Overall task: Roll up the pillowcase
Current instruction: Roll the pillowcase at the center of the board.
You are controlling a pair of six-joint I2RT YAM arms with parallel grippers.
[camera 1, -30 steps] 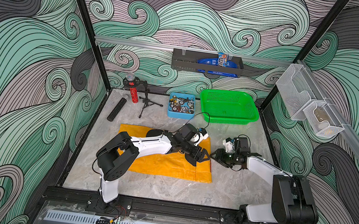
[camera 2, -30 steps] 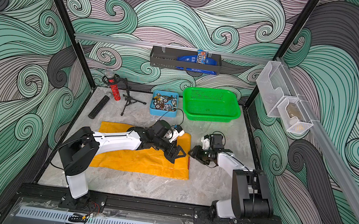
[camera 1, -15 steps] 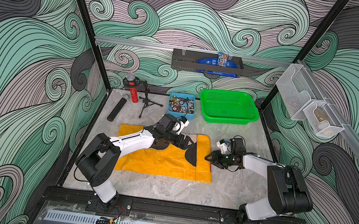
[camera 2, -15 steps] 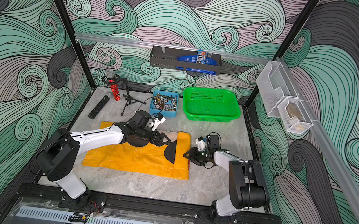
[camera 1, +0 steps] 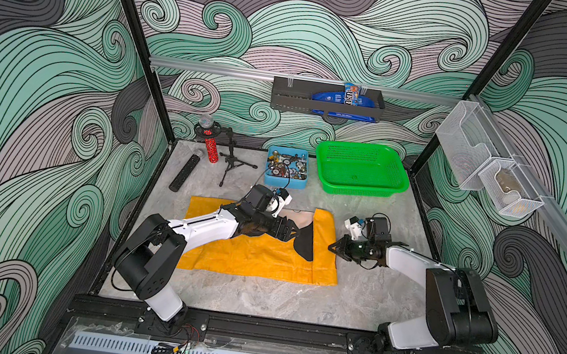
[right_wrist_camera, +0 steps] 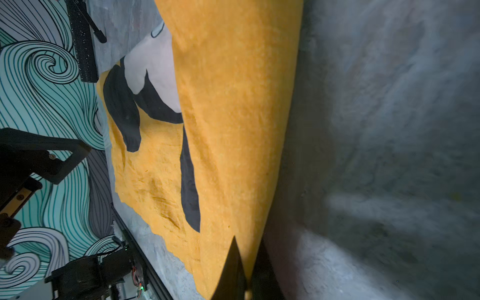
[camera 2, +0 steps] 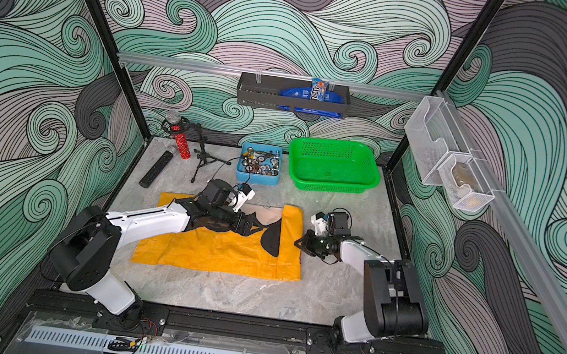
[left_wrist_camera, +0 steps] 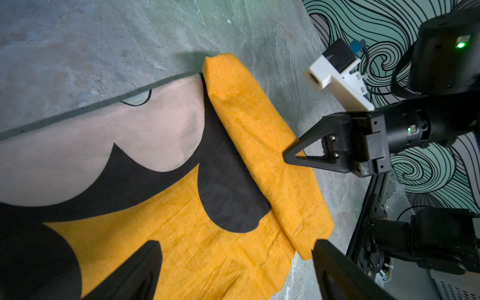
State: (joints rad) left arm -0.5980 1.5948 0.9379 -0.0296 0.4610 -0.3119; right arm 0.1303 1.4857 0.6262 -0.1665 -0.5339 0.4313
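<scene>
My left arm stretches low and forward, left gripper [left_wrist_camera: 236, 244] spread wide. My right arm bends inward, right gripper [camera 1: 333, 247] facing the left jaws just beyond their tips, pinched closed on the pillowcase [camera 1: 256, 256] edge.

The pillowcase [left_wrist_camera: 262, 145] is thin woven cloth, matt and slightly coarse in the weave, with a black and beige print as dull as the yellow ground. The tabletop [camera 1: 259, 294] under it looks like smooth marbled grey stone with a faint sheen. The right gripper [left_wrist_camera: 287, 157] is matt black plastic with small bright metal screws, the left arm shell [camera 1: 208, 227] is smooth semi-gloss white plastic, the green basket [camera 1: 358, 191] is glossy perforated plastic, the rail [camera 1: 214, 68] is brushed metal, and the wall bin [camera 1: 462, 134] is white wire mesh.
</scene>
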